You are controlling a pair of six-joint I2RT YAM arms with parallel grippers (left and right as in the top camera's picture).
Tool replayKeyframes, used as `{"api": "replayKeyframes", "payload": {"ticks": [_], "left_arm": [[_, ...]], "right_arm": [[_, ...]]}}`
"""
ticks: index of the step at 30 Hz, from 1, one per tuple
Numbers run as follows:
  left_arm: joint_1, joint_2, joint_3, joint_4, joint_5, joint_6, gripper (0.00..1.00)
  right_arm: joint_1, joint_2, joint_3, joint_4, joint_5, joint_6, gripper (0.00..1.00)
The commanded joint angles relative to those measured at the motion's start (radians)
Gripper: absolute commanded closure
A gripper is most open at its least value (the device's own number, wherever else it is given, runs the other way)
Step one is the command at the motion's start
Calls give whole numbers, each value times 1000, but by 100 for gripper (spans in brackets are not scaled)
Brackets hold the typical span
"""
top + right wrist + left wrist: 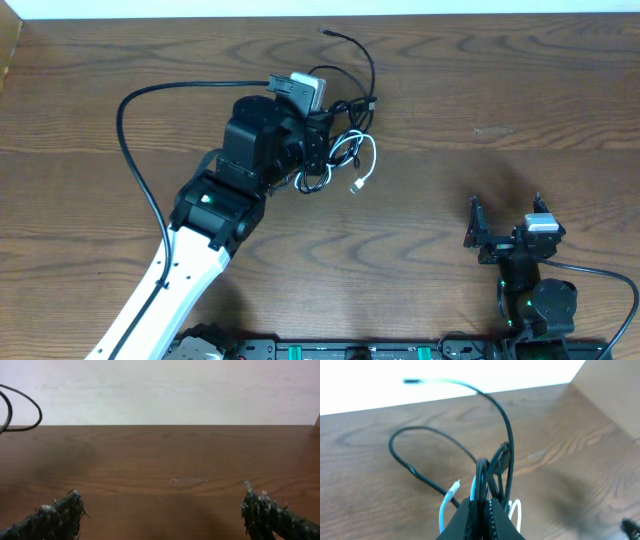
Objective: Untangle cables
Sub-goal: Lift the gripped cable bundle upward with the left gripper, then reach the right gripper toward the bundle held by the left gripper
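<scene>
Cables (345, 150), upper centre, holding step: left end effector (480, 508) pinched on strands; right end effector (161, 491), wide and empty, should next pull one free.

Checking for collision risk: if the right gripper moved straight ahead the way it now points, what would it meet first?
Nothing, it seems: the right gripper, jaws open, faces bare table; the black cable loop lies off to its left.

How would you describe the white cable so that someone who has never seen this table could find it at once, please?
Start at the wooden table and follow the left arm to its jaws, shut on a small tangle of cables. Among them, the white cable curls out on the right arm's side; all the others are black.
</scene>
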Motion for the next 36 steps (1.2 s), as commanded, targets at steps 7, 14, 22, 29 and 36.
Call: {"api": "replayKeyframes", "payload": {"ticks": [7, 14, 22, 29, 36], "left_arm": [[1, -5, 17, 133, 5, -174, 93], [1, -5, 17, 143, -28, -343, 92], [-3, -5, 16, 142, -27, -448, 92], [-4, -5, 16, 137, -13, -446, 93], [-4, -3, 16, 134, 63, -427, 93]], "right_arm": [[-4, -7, -1, 3, 56, -23, 1], [-4, -7, -1, 124, 32, 48, 1], [-4, -7, 0, 204, -123, 74, 1], [-5, 113, 103, 205, -230, 13, 1], [-6, 624, 490, 13, -378, -16, 1]]}}
